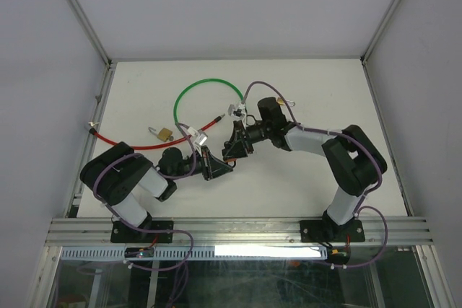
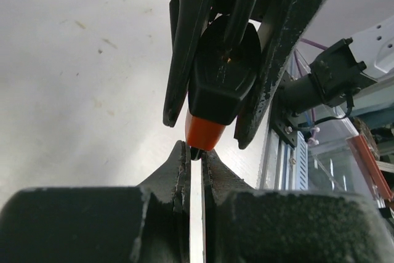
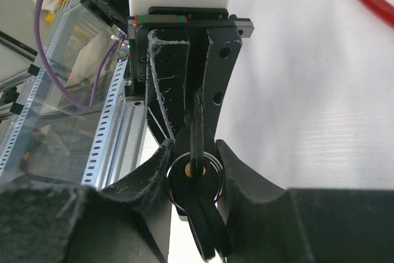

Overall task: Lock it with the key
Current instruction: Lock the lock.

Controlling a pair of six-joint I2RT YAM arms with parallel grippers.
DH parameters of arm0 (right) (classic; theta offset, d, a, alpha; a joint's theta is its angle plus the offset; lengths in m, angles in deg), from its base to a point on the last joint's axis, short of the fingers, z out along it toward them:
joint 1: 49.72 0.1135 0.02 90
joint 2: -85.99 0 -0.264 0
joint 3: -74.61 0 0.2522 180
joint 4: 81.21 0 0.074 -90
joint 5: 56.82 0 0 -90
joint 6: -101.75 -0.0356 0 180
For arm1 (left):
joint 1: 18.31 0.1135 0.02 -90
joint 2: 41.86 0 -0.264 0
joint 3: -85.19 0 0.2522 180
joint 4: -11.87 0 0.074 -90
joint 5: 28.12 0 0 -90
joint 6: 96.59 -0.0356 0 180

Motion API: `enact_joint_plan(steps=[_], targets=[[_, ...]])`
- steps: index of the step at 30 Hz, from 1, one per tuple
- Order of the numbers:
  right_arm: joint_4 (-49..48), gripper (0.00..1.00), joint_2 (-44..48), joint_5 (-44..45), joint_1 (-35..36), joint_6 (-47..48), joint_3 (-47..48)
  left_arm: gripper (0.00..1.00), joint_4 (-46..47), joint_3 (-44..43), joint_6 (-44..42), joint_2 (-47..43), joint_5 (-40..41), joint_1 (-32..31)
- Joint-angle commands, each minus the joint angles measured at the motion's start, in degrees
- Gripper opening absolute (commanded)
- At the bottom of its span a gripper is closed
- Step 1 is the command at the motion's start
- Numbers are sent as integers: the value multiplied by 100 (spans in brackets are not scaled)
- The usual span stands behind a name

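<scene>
A padlock with a black and orange body, its key in the keyhole, hangs between both grippers above the table, near the front middle. My right gripper (image 3: 194,149) is shut on the body. A metal ring (image 3: 215,173) with spare black keys (image 3: 206,232) dangles from the body's back end. My left gripper (image 2: 196,147) is shut on the thin dark key that sticks out of the keyhole. The two grippers meet tip to tip (image 1: 231,156). A brass padlock (image 1: 164,133), a red cable (image 1: 130,144) and a green cable loop (image 1: 189,91) lie on the table behind them.
White enclosure walls surround the table (image 1: 303,185). An aluminium rail (image 1: 238,230) runs along the near edge by the arm bases. Small white tags (image 1: 234,110) lie at the cable ends. The right arm's elbow (image 1: 354,160) stands at the right.
</scene>
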Motion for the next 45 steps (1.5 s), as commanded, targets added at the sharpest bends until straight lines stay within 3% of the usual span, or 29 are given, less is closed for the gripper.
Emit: enact_joint_plan(steps=[1, 4, 11, 18, 22, 26, 35, 45], targets=[[1715, 0, -408, -207, 517, 467, 48, 0, 2501, -104, -188, -835, 1515, 200], [2575, 0, -266, 325, 377, 1421, 293, 0, 2504, 257, -546, -1222, 1789, 276], [3063, 0, 37, 772, 275, 2296, 359, 0, 1920, 457, -1109, -1686, 1411, 426], [3296, 0, 27, 1307, 640, 2739, 523, 0, -388, -80, -1690, -2011, 489, 470], [3328, 0, -66, 1566, 737, 2759, 564, 0, -900, -78, -1827, -2128, 463, 470], [3632, 0, -406, 1834, 960, 2982, 762, 0, -945, -13, -1875, -2012, 554, 470], [3786, 0, -1017, 1809, 1046, 2906, 909, 0, 26, 245, -2009, -1416, 252, 497], [2673, 0, -891, 1804, 1090, 2291, 426, 0, 344, 162, -2016, -609, -545, 532]])
